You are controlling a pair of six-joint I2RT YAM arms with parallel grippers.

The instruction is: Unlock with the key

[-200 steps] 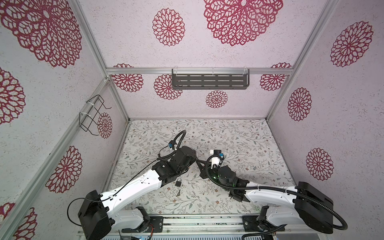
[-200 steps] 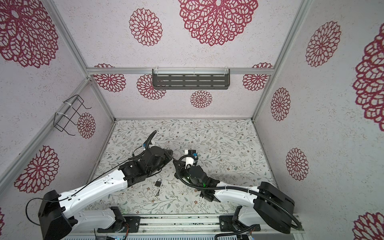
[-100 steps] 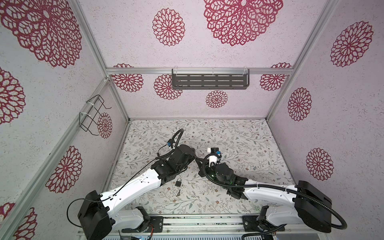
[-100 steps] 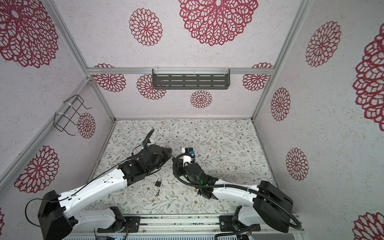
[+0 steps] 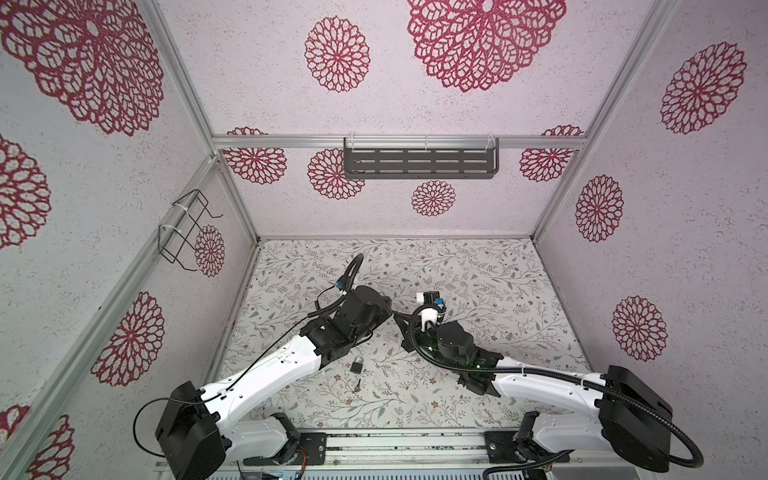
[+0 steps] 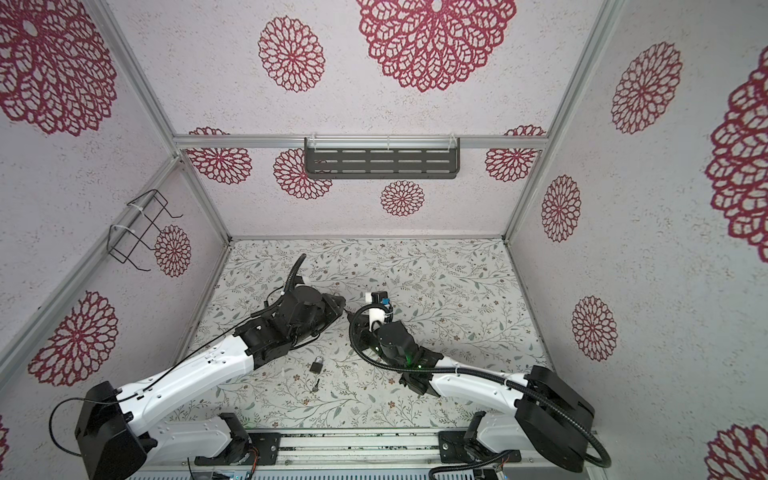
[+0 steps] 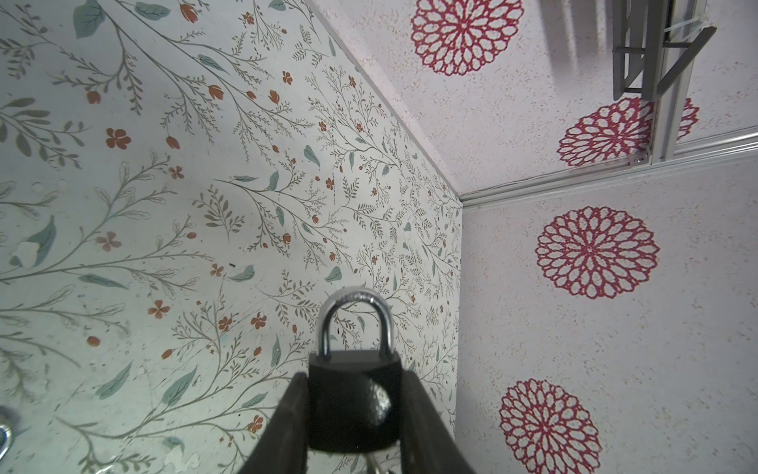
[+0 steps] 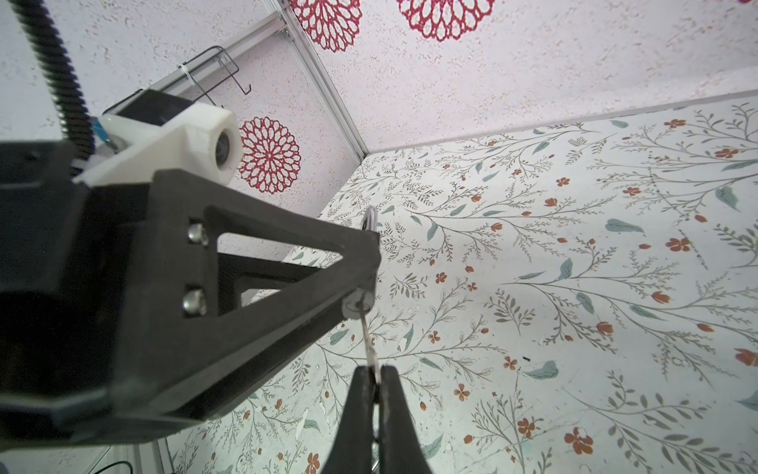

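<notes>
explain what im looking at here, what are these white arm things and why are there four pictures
These are two robot arms bolted to a table, each ending in a gripper. Two pictures look down on the whole booth from above; the other two come from cameras on the arms' wrists. The left gripper holds a black padlock. The right gripper is shut on a key, its tip at that padlock's keyhole end. A second padlock and a spare key lie on the flowered table.
</notes>
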